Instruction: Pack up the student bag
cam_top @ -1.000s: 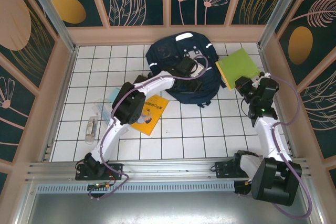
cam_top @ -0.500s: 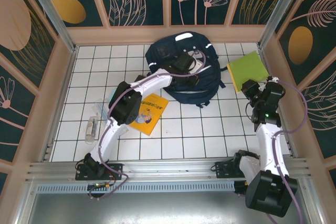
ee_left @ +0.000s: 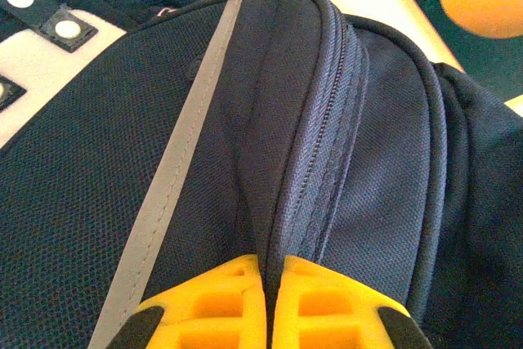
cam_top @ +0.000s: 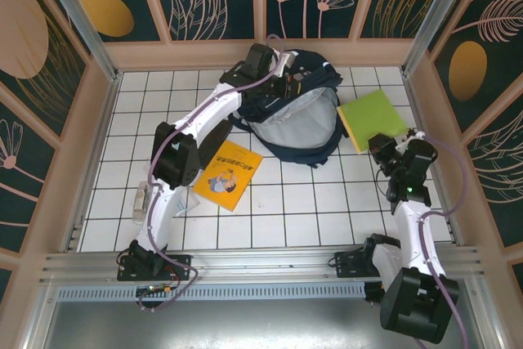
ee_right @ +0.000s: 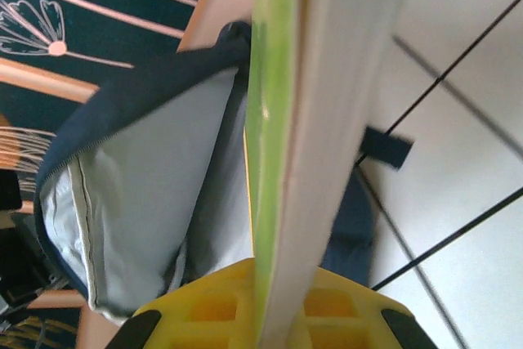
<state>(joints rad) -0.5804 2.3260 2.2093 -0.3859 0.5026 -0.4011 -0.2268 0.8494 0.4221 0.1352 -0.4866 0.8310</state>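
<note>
The student bag lies at about 12 o'clock on the white tiled table, close to the far wall, with its mouth gaping and the pale grey lining facing up. The left gripper sits at the bag's rim, at roughly 11 o'clock of it. In the left wrist view this gripper has its yellow fingers pressed together on a raised fold of navy fabric beside the zip, with a grey stripe running alongside on the bag. The right gripper is at about 3 o'clock of the bag, clamped on the near edge of a green book that it holds above the tiles. The book's far corner comes just beside the bag's right side, though whether they touch is hard to judge from above. Seen from the right wrist, the gripper pinches the book edge-on, and the bag's open grey interior lies at its 9 o'clock. A yellow book lies flat at 7 o'clock of the bag, apart from it. A clear packet rests near the table's 9 o'clock edge.
</note>
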